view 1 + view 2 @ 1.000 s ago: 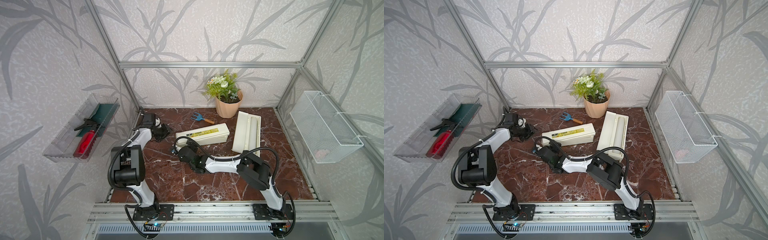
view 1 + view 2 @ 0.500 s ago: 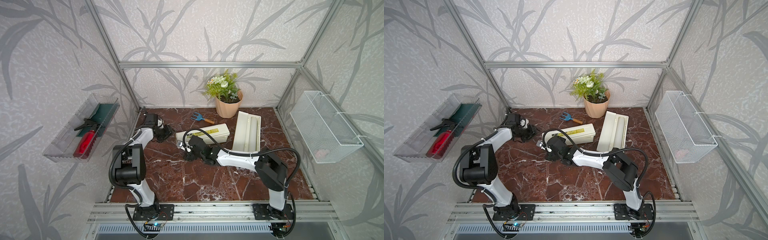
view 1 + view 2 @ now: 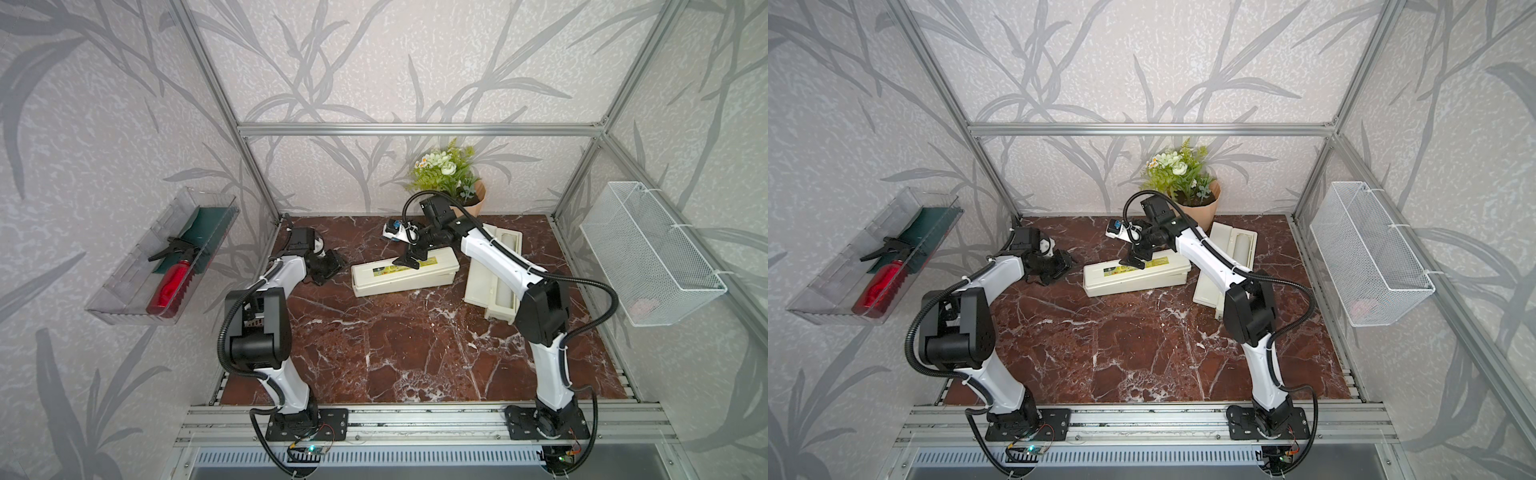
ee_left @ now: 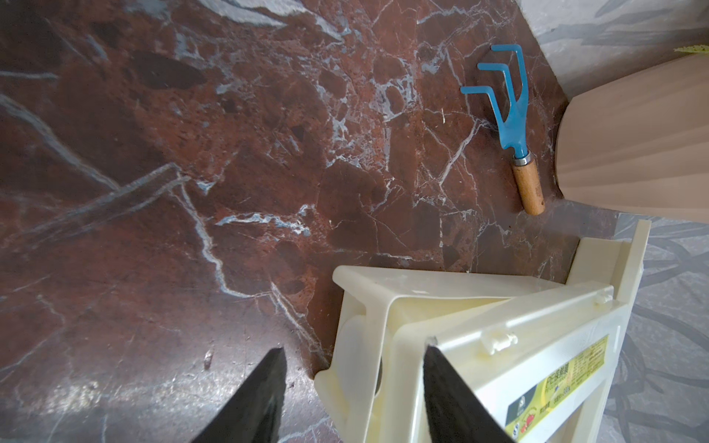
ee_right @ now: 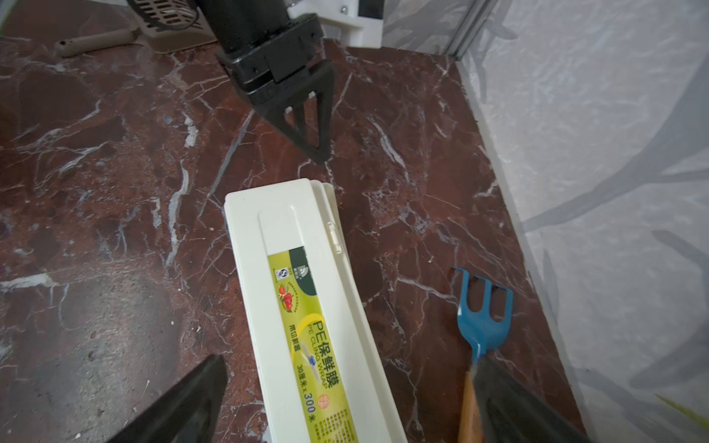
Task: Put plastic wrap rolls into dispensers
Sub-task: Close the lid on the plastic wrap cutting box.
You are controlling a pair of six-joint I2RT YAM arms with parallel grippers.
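— Dispensers first. Where are they?
— The shut dispenser (image 3: 405, 276) lies in the middle of both top views, label up. The open dispenser (image 3: 482, 286) lies just to the right of it, and a plastic wrap roll (image 3: 1241, 249) lies inside.
— What just changed?
— The right arm (image 3: 498, 257) moved. A moment ago the right pincer (image 3: 409, 257) was low over the worktop (image 3: 395, 353), by the left end of the shut dispenser. Now it is higher in the frame, right above the label.
— Is it holding something?
— No. Its two fingers stand very wide apart, with nothing between them.
— And the left pincer (image 3: 330, 267)?
— It has stayed about where it was. It sits left of the shut dispenser, close to its end but not touching. Its fingers are partly apart and hold nothing.
— Where is the second roll?
— I see no loose roll on the worktop. In the left wrist view something round and white shows inside the end of the shut dispenser, so I think it is in there.
— So what does that mean?
— Both rolls look put away. I think the right pincer is lined up to deal with a lid next, but I cannot tell how.
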